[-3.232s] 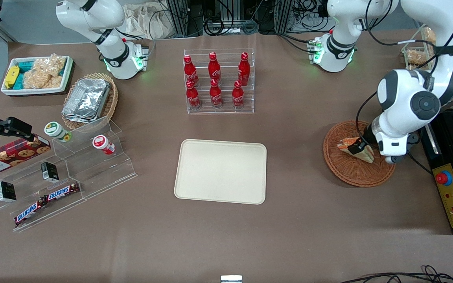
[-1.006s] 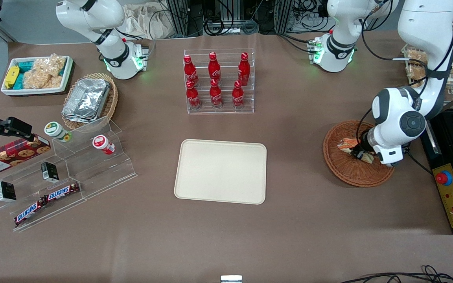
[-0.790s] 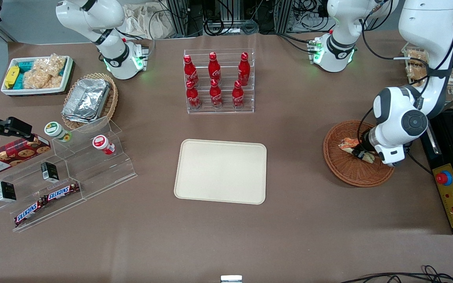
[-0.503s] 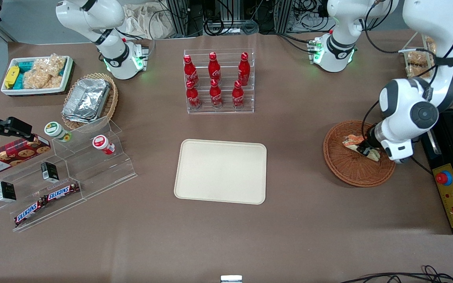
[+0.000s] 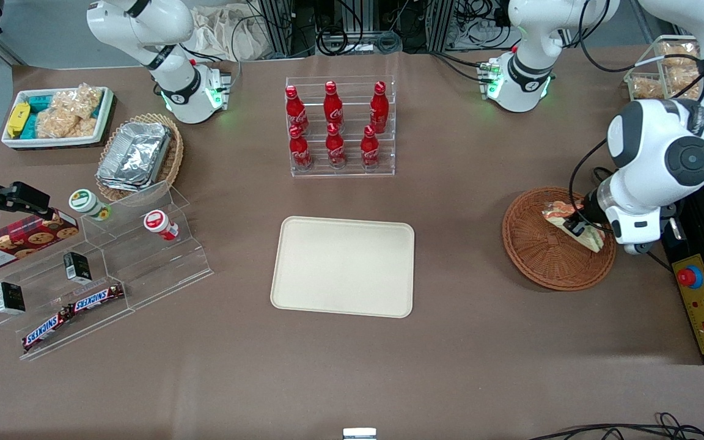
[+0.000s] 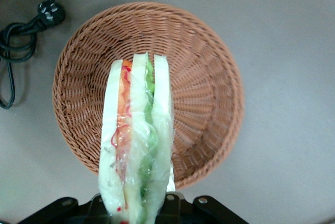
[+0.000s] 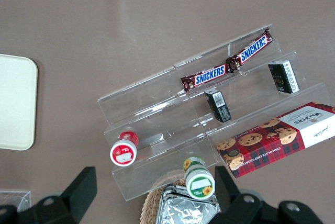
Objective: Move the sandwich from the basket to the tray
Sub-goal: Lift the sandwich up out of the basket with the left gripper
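My left gripper [image 5: 577, 228] is shut on the wrapped sandwich [image 5: 572, 225], a white-bread wedge with orange and green filling, and holds it lifted above the round reddish-brown wicker basket [image 5: 535, 256]. In the left wrist view the sandwich [image 6: 137, 145] hangs from the gripper [image 6: 137, 211] over the basket [image 6: 209, 88], which has nothing else in it. The cream rectangular tray [image 5: 343, 266] lies bare at the table's middle, toward the parked arm's end from the basket; a corner of the tray [image 7: 15, 103] shows in the right wrist view.
A clear rack of red cola bottles [image 5: 335, 125] stands farther from the front camera than the tray. A black control box [image 5: 703, 293] lies beside the basket at the working arm's end. Clear display steps with snacks [image 5: 89, 269], a foil-container basket [image 5: 138, 156] and a white snack bin [image 5: 55, 116] lie toward the parked arm's end.
The gripper, shut on the sandwich throughout, has risen from the basket floor and lifted the sandwich clear, drifting slightly toward the working arm's end.
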Available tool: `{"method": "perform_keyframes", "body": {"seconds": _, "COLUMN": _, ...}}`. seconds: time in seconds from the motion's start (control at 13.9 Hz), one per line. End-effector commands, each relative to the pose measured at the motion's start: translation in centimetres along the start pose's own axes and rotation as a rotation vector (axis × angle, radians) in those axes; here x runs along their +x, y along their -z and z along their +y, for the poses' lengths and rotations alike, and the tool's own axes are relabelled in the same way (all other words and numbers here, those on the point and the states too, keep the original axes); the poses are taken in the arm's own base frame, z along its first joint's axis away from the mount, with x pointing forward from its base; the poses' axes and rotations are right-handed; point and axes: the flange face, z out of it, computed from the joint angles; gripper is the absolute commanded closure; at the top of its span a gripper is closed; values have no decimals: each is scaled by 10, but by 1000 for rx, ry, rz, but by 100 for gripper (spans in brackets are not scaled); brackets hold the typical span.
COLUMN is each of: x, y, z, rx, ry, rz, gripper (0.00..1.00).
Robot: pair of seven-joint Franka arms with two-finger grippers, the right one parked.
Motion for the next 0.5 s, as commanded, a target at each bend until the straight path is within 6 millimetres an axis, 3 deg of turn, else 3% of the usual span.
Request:
{"method": "perform_keyframes", "body": {"seconds": 0.0, "x": -12, "y": 39, "z": 25, "rx": -31, "ry": -117, "rz": -16, "gripper": 100}}
{"method": "perform_keyframes", "body": {"seconds": 0.43, "x": -96, "y": 60, "z": 96, "rx": -76, "ry": -392, "rz": 8, "gripper": 100}}
